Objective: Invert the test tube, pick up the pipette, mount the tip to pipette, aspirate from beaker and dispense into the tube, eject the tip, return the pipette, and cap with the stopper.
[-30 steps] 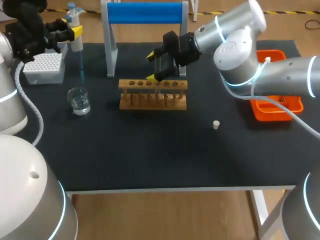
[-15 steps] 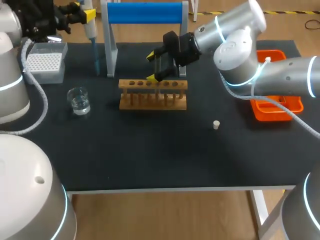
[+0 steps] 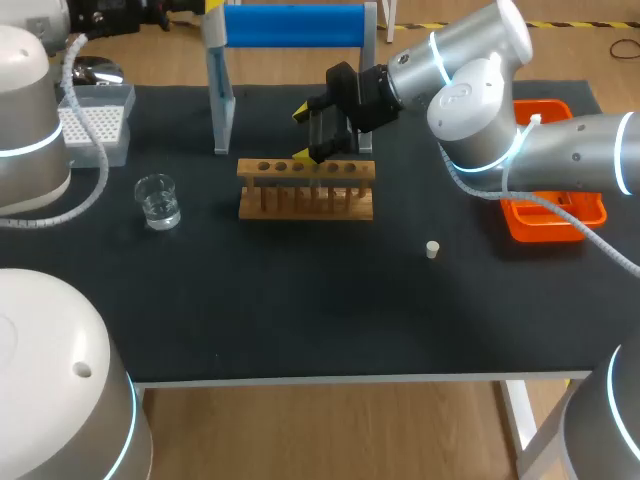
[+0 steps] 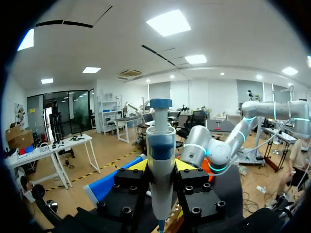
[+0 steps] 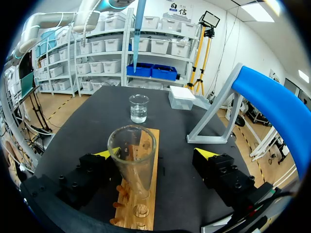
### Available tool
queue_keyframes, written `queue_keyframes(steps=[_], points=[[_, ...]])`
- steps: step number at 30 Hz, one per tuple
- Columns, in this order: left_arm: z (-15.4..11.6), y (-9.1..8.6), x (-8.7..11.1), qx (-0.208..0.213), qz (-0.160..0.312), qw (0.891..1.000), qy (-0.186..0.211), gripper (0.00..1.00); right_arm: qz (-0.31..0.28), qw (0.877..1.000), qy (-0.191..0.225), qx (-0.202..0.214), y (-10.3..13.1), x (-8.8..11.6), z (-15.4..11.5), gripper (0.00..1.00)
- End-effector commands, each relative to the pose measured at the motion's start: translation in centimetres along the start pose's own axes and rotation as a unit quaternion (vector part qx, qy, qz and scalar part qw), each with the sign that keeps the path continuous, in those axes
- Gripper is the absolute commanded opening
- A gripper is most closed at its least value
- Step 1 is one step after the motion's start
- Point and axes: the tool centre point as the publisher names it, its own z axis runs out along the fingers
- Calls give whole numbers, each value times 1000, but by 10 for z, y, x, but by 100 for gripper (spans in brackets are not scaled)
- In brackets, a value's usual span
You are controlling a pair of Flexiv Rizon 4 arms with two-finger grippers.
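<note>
Nearest, the stopper (image 3: 432,249) lies loose on the table (image 3: 300,300). Behind it the tube (image 5: 132,160) stands upright, mouth up, in the rack (image 3: 305,188), between the wide-spread fingers of the right tool (image 5: 155,155); contact apparently nil. Farthest, the left tool (image 4: 160,167) clamps the pipette (image 4: 160,145) upright, above and left of the tube; delivery falls to the left arm.

Matte black table (image 3: 300,320). Pale tan wooden rack (image 3: 306,190) toward the back edge. Clear glass test tube (image 5: 132,155). Clear beaker (image 3: 158,200) near the left edge. White tip box (image 3: 95,125) with a fine dot grid at the back left corner. Bright orange tray (image 3: 560,215) at the right edge. Cream stopper (image 3: 432,249). White and blue pipette (image 4: 160,141). Blue bar on a grey stand (image 3: 292,24). Black left tool (image 4: 160,167) and right tool (image 3: 305,133), yellow-tipped. Silver-white left arm (image 3: 25,120) and right arm (image 3: 560,150), ringed in cyan light.
</note>
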Motion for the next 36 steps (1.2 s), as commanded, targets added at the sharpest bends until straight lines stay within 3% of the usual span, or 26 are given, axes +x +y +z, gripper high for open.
queue_keyframes(steps=[1,18,36], points=[[20,-11,-5,3,-2,1000,9,0,0,1000,2,2,1,-1,-1,100],[75,-44,19,26,-3,998,58,0,0,1000,2,2,1,-1,-1,100],[104,-39,24,24,-8,996,83,0,0,1000,2,2,1,-1,-1,100]])
